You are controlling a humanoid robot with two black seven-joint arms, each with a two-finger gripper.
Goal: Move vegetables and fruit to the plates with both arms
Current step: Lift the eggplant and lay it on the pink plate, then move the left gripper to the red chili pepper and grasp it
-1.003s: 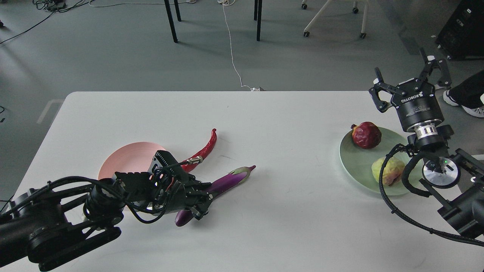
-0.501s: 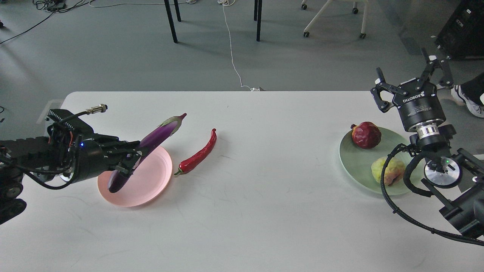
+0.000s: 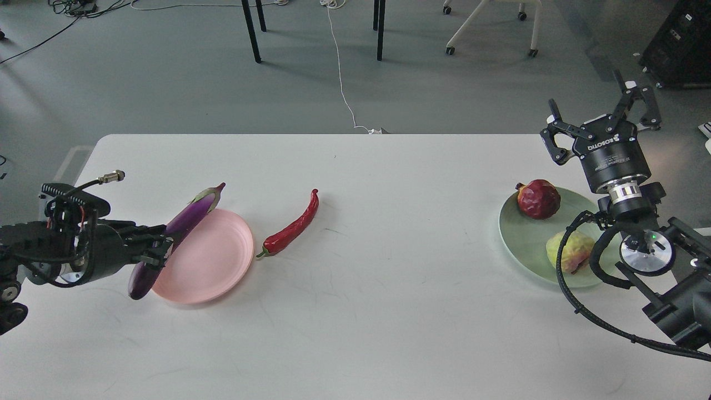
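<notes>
My left gripper is opening to let go of the purple eggplant, tilted, calyx up, over the left edge of the pink plate. The red chili pepper lies on the table just right of the pink plate. The dark red pomegranate and the yellow-green fruit sit on the mint green plate at the right. My right gripper is open and empty, raised above the table's far right edge behind the green plate.
The white table spans the view. My right arm's cables loop over the green plate's right side. Beyond the table are floor, black table legs, a white cable and a chair base.
My left gripper has lifted the eggplant off the table and carried it left, now lower and further left over the pink plate's left edge. The right gripper has barely moved.
</notes>
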